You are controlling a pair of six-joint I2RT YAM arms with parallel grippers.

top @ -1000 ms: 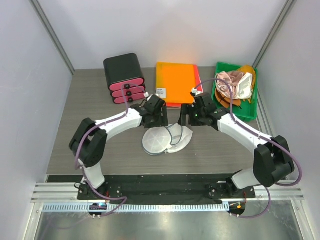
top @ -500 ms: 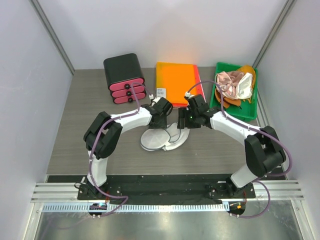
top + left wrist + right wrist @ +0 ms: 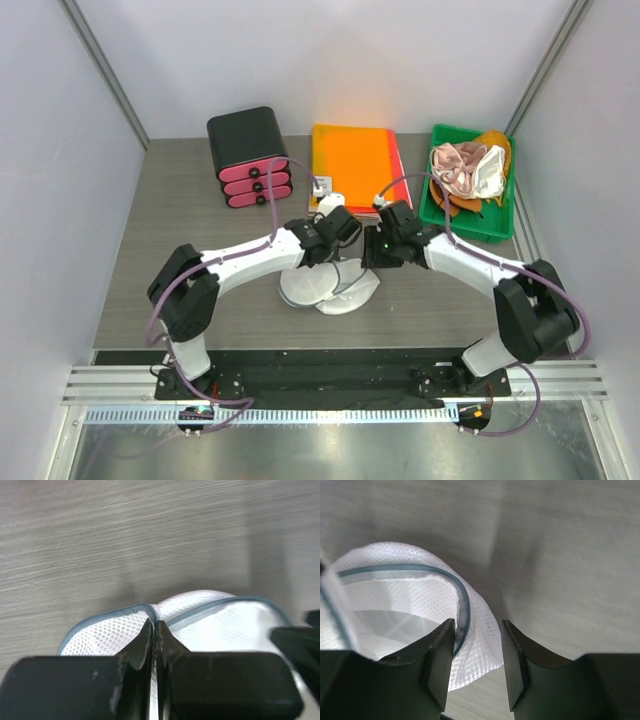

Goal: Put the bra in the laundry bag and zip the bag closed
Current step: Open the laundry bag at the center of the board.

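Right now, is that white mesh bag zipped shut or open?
Open. The laundry bag lies with its two halves spread apart, and the right wrist view shows its zipper rim gaping.

One laundry bag [image 3: 320,290], one bin [image 3: 500,222], one folder [image 3: 350,165], one black case [image 3: 245,135]

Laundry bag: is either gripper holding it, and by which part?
Left gripper is shut on the laundry bag at its zippered rim; right gripper straddles the rim, jaws open.

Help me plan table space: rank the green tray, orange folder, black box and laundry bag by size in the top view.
Largest: green tray
orange folder and black box, too alike to rank
laundry bag, partly hidden
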